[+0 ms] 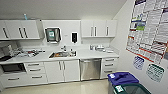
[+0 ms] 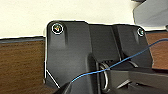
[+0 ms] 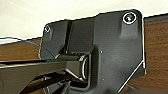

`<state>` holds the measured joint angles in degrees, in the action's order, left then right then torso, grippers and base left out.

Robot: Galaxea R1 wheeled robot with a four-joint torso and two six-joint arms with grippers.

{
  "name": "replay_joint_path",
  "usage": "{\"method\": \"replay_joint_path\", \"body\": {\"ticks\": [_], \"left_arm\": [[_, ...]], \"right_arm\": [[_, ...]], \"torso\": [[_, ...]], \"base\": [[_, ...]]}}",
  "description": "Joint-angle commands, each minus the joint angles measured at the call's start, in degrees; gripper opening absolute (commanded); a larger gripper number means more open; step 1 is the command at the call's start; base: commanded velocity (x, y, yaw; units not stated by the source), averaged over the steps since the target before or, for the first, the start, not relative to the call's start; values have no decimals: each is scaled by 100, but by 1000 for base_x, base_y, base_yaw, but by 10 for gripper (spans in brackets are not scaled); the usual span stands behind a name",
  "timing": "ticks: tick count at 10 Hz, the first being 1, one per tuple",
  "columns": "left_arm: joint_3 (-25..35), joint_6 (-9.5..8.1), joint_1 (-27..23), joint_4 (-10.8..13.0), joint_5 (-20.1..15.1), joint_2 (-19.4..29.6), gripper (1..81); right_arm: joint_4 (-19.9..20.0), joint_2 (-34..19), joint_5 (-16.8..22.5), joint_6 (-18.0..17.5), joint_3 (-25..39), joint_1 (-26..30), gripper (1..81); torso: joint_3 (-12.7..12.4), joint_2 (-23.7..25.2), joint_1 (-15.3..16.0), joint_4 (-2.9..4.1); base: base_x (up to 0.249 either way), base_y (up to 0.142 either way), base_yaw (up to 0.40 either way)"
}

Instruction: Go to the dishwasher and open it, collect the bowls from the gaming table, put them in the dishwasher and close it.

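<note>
A kitchenette is filling the head view. The dishwasher [image 1: 90, 69] is sitting under the white counter [image 1: 86, 54], its silver-grey metal front shut, with a bar handle running across the top. White cabinet doors [image 1: 62, 70] are standing just beside it on one side, below the sink [image 1: 61, 54], and a stack of white drawers [image 1: 109, 66] is standing on the other. More drawers [image 1: 35, 70] and a dark oven-like opening [image 1: 13, 67] are lining the far end. Clutter is lying on the counter near that end, and small items are gathering near the wall corner. Upper cabinets [image 1: 98, 28] are hanging above, with a paper towel dispenser [image 1: 52, 34] and a dark soap dispenser [image 1: 74, 37] between them. Posters [image 1: 147, 27] are covering the side wall. A blue bin [image 1: 122, 78] and a green-rimmed bin [image 1: 131, 89] are standing close to the camera, beside the pale glossy floor [image 1: 62, 87] leading to the dishwasher.

In the left wrist view, the arm's dark plate is hanging over a brown wood-grain surface [image 2: 20, 65] and a pale wall, with a thin blue cable [image 2: 120, 61] crossing it. The right wrist view is showing the same wood grain [image 3: 155, 50] behind its plate. Whether either gripper's jaws are apart or together, I cannot tell.
</note>
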<state>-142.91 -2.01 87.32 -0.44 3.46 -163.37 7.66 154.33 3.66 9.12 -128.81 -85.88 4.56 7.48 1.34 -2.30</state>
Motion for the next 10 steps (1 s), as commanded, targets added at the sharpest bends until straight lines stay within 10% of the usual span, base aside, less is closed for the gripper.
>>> {"method": "replay_joint_path", "body": {"ticks": [1, 10], "left_arm": [[26, -27, -299, -26, -276, 76, 811], [26, -27, -299, -26, -276, 76, 811]], "right_arm": [[61, -111, 337, 20, -12, 312, 811], [43, -111, 337, 20, -12, 312, 811]], "torso": [[0, 0, 0, 0], [2, -5, -2, 0]], "base": [[132, 0, 0], [102, 0, 0]]}}
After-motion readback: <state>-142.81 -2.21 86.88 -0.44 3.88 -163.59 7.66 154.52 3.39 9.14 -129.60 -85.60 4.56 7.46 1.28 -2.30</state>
